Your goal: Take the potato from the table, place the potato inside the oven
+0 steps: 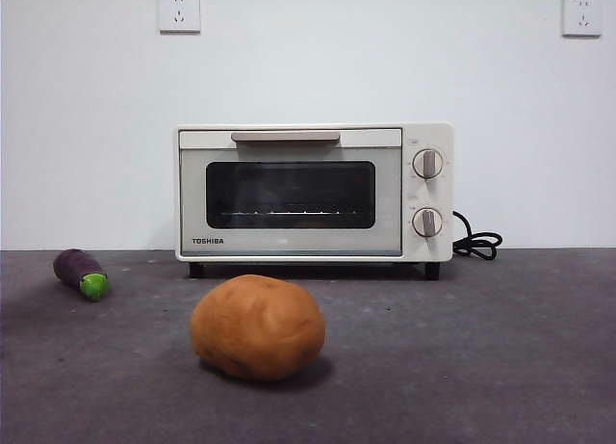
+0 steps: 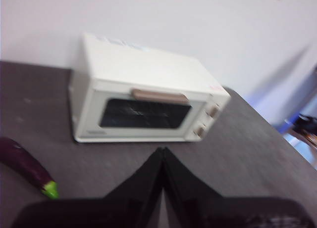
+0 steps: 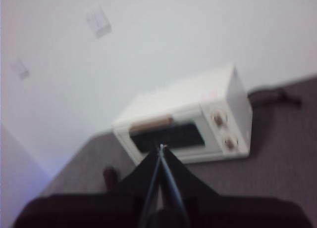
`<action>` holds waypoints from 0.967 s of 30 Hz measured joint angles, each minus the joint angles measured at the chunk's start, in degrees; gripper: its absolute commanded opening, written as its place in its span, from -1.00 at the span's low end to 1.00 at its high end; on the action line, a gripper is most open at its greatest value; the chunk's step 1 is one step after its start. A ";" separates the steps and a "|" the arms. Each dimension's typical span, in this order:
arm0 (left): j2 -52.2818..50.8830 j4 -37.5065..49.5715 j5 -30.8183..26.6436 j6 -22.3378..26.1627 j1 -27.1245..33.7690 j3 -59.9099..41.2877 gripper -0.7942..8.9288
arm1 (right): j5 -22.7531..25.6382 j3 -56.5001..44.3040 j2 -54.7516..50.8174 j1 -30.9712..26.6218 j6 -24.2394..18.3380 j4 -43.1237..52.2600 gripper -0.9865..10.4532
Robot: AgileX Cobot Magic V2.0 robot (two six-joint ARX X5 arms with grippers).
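Observation:
An orange-brown potato (image 1: 257, 326) lies on the dark grey table (image 1: 481, 367) in the front view, ahead of the oven and with nothing touching it. The cream-white oven (image 1: 313, 194) stands at the back against the wall, its glass door closed. No arm shows in the front view. My left gripper (image 2: 162, 150) hangs above the table with its jaws pressed together, facing the oven (image 2: 143, 107). My right gripper (image 3: 161, 148) is also shut and empty, high up with the oven (image 3: 190, 124) beyond it. The potato is hidden in both wrist views.
A small purple eggplant (image 1: 81, 273) with a green end lies at the left, also seen as the eggplant (image 2: 27, 166) near my left jaws. The oven's black cord (image 1: 476, 240) coils at its right side. Two wall sockets (image 1: 179, 11) sit high on the white wall.

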 measured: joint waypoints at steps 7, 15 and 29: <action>8.96 -0.26 5.33 -0.04 0.00 1.33 -0.85 | -1.40 6.03 10.21 0.00 -3.17 -10.56 -0.83; 20.57 1.14 7.63 -0.66 -1.51 1.38 -0.85 | -11.10 9.27 17.05 0.00 -5.05 -14.03 -0.83; 41.94 2.75 8.33 -2.60 -8.87 15.45 -0.85 | -14.73 9.73 24.90 0.00 -5.25 -18.78 -0.83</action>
